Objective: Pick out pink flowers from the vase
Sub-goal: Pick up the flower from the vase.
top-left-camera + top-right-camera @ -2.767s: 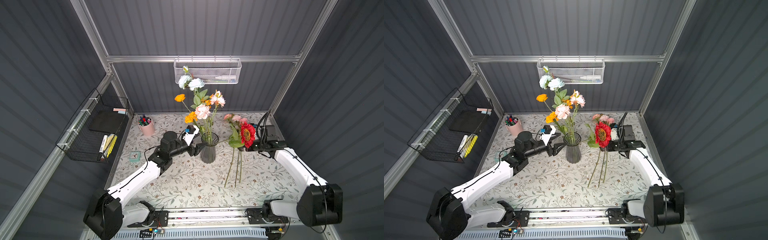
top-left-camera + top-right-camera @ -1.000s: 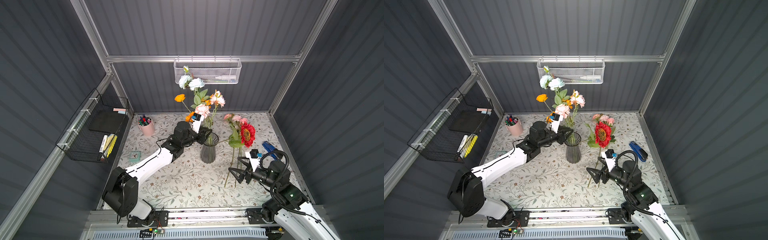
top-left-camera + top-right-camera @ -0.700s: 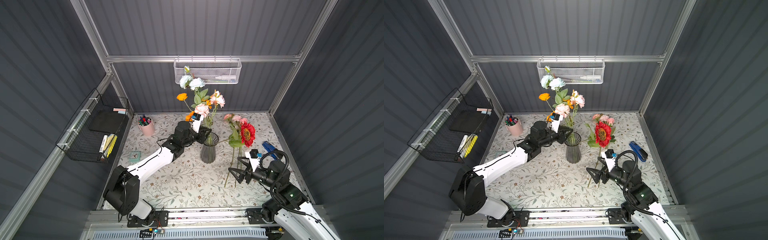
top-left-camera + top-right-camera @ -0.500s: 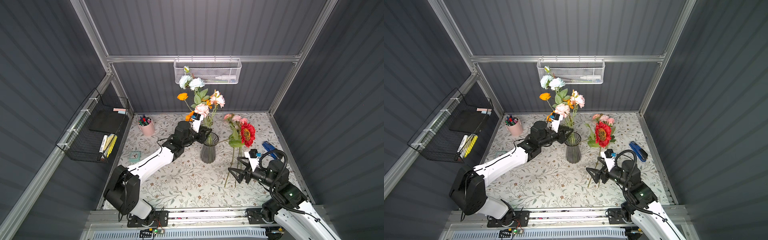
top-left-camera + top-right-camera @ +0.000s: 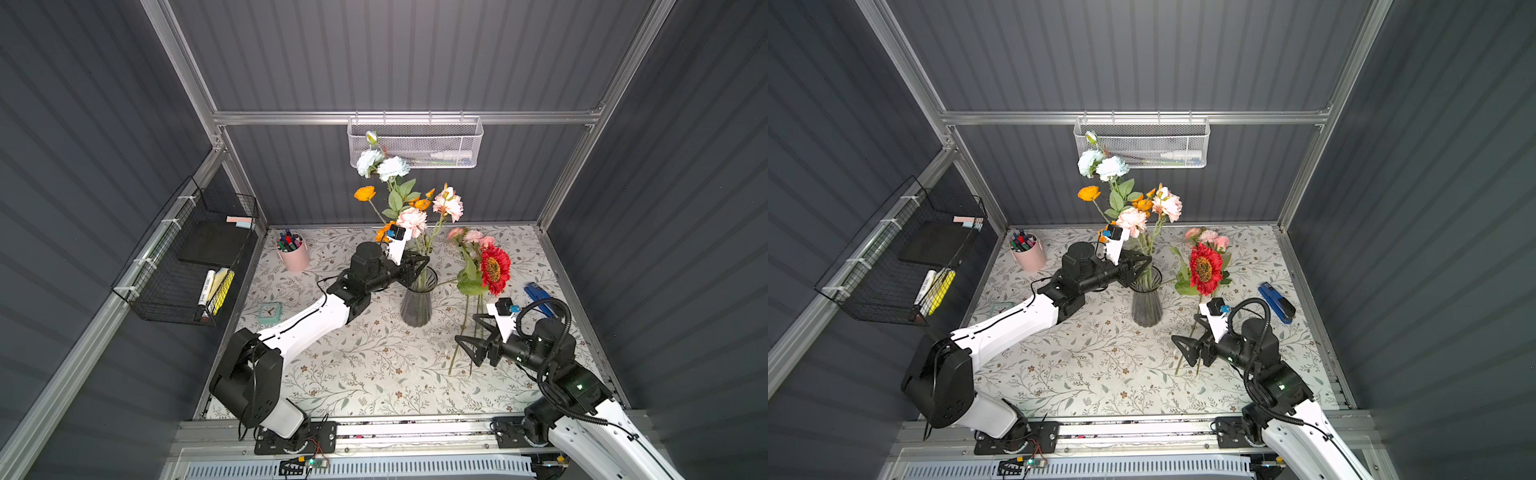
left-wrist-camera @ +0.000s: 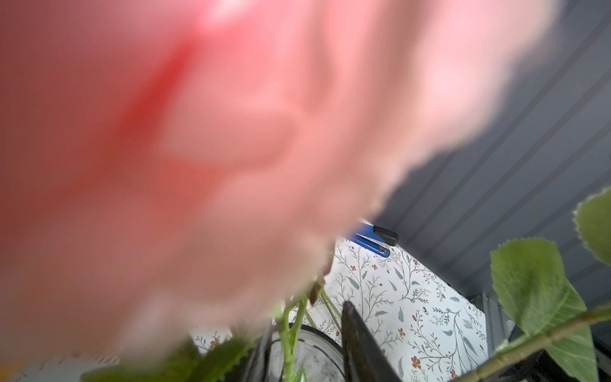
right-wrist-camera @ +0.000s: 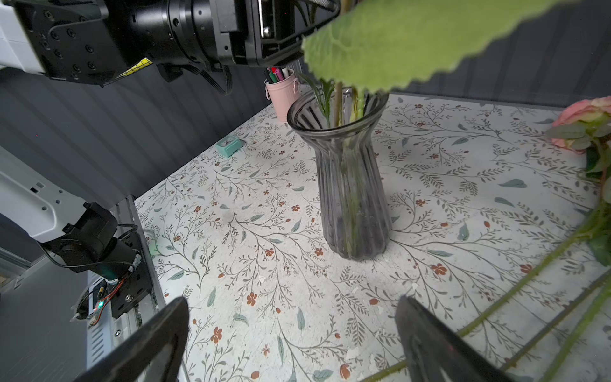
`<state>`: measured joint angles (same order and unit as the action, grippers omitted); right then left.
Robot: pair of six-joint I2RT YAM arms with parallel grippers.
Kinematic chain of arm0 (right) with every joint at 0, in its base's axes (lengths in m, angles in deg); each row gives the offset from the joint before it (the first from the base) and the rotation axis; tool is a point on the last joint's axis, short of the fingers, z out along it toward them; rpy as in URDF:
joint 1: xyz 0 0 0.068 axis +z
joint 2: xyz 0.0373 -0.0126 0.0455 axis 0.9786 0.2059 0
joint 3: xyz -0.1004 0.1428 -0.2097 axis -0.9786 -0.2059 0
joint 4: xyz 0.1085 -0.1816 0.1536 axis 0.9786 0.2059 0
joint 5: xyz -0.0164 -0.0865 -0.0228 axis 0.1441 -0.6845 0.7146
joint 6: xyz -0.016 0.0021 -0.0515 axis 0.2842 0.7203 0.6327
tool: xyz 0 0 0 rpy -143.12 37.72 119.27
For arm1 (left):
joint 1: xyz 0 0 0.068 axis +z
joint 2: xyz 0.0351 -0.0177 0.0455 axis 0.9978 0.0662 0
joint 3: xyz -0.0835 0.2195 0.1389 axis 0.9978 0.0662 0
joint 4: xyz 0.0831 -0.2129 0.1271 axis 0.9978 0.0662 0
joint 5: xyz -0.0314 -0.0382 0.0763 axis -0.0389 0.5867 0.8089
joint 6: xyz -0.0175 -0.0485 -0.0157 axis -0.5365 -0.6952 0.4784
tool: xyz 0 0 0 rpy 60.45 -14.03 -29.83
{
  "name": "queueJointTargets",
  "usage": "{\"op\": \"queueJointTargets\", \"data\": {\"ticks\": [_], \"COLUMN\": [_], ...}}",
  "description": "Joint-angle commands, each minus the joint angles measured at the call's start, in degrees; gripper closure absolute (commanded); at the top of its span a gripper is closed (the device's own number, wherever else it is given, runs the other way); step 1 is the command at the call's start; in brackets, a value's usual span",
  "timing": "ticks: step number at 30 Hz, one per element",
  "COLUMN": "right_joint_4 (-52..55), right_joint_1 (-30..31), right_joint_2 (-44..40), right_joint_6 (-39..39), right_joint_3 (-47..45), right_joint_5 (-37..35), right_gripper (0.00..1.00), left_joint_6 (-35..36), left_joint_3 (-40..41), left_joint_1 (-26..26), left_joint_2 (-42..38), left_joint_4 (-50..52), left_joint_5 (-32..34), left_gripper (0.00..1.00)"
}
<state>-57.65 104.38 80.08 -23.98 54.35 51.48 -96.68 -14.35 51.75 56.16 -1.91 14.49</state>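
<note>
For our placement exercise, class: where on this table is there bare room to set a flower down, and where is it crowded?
Bare: the wide strip of mat in front of the vase, between the left arm and the right gripper. Also a small patch behind the blue stapler. Crowded: right of the vase, where the pink flowers and red bloom lie.

Enclosure: dark grey ribbed wall panels [image 5: 395, 54] on three sides, aluminium profile frame [image 5: 399, 117]. Floor: white floral-print tabletop [image 5: 374, 374]. White mesh basket [image 5: 436, 137] on back rail, black wire basket [image 5: 166, 291] on left wall. Even lighting.
</note>
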Motion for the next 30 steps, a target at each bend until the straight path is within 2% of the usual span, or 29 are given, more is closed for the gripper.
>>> {"op": "queueJointTargets", "data": {"ticks": [1,6,11,17,25,27,30], "right_joint_4": [-1.4,-1.5,-1.3,-1.2,-1.5,-1.7,-1.9], "right_joint_1": [0.2,0.1,0.2,0.2,0.2,0.2,0.1], "right_joint_2": [0.5,0.8,0.8,0.9,1.7,2.0,2.4], "right_joint_6": [0.8,1.0,1.1,1.4,1.6,1.6,1.5], "right_joint_3": [0.4,0.5,0.5,0.6,0.7,0.8,0.9], "right_joint_5": [1.2,1.4,1.6,1.8,2.1,2.2,2.6], "right_gripper": [0.01,0.01,0.01,0.01,0.01,0.01,0.01], "left_joint_6": [1.4,1.9,2.0,2.2,3.0,3.5,4.1], "left_joint_3": [0.5,0.4,-0.2,-0.6,-0.5,-0.3,-0.1], "left_joint_1": [-0.4,-0.6,-0.7,-1.0,-1.3,-1.4,-1.4], "left_joint_2": [0.3,1.0,2.3,3.5,3.3,3.1,3.1], "left_joint_4": [-1.4,-1.8,-1.6,-1.2,-1.4,-1.6,-1.9], "left_joint_5": [-2.1,-2.7,-1.8,-1.2,-2.4,-2.6,-3.0], "left_gripper": [0.64,0.64,0.58,0.59,0.71,0.79,0.81]}}
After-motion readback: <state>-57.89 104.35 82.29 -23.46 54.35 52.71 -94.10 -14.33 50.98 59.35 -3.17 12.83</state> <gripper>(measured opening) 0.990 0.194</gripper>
